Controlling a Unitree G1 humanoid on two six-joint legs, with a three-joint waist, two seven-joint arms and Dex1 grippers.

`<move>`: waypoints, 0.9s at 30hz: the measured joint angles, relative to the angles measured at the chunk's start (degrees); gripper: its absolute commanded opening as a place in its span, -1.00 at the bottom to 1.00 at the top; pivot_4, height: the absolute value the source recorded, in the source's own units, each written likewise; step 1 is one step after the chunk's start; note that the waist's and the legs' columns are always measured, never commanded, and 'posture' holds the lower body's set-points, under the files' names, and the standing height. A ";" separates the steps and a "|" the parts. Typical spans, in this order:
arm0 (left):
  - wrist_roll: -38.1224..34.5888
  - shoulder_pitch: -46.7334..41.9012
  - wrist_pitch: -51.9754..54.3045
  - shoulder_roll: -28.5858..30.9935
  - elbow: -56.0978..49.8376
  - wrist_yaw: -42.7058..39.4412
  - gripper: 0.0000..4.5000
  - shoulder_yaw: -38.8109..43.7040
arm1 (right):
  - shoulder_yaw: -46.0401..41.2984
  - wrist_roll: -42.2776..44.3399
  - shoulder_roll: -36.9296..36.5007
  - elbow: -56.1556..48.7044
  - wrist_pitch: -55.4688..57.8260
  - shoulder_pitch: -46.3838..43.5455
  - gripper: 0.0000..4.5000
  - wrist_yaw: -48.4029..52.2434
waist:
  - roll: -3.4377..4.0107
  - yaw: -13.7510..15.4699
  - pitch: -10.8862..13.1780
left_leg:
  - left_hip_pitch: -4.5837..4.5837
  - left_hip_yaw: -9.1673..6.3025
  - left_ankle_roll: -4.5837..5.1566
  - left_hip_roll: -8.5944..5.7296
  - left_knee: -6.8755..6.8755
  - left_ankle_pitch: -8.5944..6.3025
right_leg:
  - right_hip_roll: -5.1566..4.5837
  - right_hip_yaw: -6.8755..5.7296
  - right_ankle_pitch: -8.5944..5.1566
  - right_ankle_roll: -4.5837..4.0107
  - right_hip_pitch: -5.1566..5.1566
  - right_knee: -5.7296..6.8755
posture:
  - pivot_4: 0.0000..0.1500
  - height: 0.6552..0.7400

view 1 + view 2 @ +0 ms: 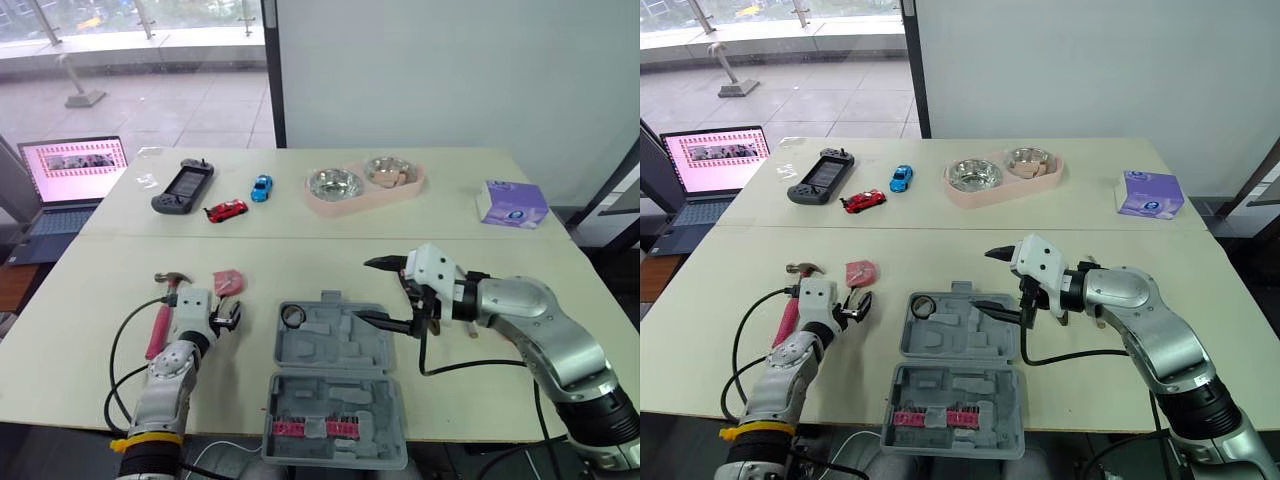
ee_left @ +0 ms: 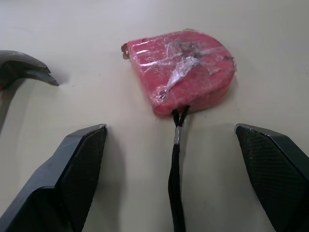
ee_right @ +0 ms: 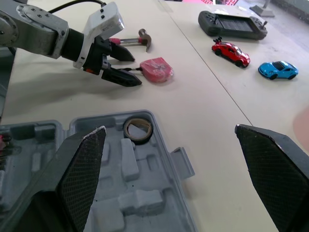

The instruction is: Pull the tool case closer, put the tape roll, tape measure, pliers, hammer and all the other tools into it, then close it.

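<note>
Both spread wide: my left gripper (image 2: 170, 128) faces the red tape measure (image 2: 186, 67) (hammer (image 2: 24, 67) near it). My right gripper (image 3: 170, 128) hangs over the open tool case (image 3: 145, 193), tape roll (image 3: 138, 129) inside.

On my feed, the far side of the counter (image 1: 330, 262) carries a dark handheld game console (image 1: 183, 187), a red toy car (image 1: 226, 210) near a blue toy car (image 1: 261, 187), a pink tray (image 1: 362, 204) holding two metal bowls and a purple box (image 1: 512, 204), with an open laptop (image 1: 70, 170) beyond its left edge.

Near cream table (image 1: 300, 265) butts far table (image 1: 440, 215); white wall (image 1: 450, 70) behind; daylit window (image 1: 150, 70) at left.
</note>
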 measured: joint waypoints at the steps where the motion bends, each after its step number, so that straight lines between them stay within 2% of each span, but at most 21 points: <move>1: 0.00 -0.42 -0.13 -0.12 0.48 -0.04 0.38 -0.14 | 0.00 -0.06 0.00 -0.07 0.27 0.01 1.00 -0.19 | 0.00 -0.04 0.00 | 0.00 0.00 0.00 0.00 0.00 0.00 | 0.00 0.00 0.00 0.00 0.00 0.00 | 1.00 0.91; 6: -0.04 -1.96 -1.00 -0.32 2.63 0.08 -0.79 0.12 | 0.00 -0.38 -0.07 -0.77 0.61 1.24 1.00 -0.32 | 0.03 -0.04 -0.02 | 0.00 0.00 0.00 -0.01 0.00 0.00 | -0.01 0.00 0.00 0.00 0.00 0.00 | 1.00 0.91; 7: -0.03 -2.24 -1.08 -0.27 3.04 0.14 -0.97 0.32 | 0.01 -0.55 -0.07 -0.80 0.61 1.37 1.00 -0.31 | 0.04 -0.02 -0.02 | 0.00 0.00 0.00 -0.02 0.00 0.00 | -0.01 0.00 0.00 0.01 0.00 0.00 | 1.00 0.91; 19: 0.04 -2.94 -2.32 -0.94 5.02 0.47 -0.97 0.86 | 0.00 -0.71 -0.32 -0.81 0.87 2.08 1.00 -0.10 | 0.32 -0.06 -0.19 | 0.05 -0.02 0.00 -0.03 0.01 0.00 | -0.02 0.00 0.00 0.02 0.07 -0.01 | 1.00 0.91; 22: 0.05 1.00 -2.05 -0.79 0.96 -0.04 -0.97 0.61 | -0.09 -0.71 -1.01 -0.88 0.91 3.15 1.00 0.10 | 0.33 -0.33 -0.20 | 0.05 0.02 0.05 -0.02 -0.01 -0.03 | -0.02 0.03 0.00 0.02 0.03 -0.04 | 1.00 0.91; 27: -0.12 14.35 0.52 1.12 -13.52 -2.46 -0.97 -1.52 | -0.58 -0.69 -1.99 -1.19 1.15 4.45 1.00 0.17 | 0.36 -0.76 -0.21 | -0.01 0.11 0.12 0.01 -0.12 -0.08 | -0.02 0.10 -0.01 0.03 -0.13 -0.06 | 1.00 0.91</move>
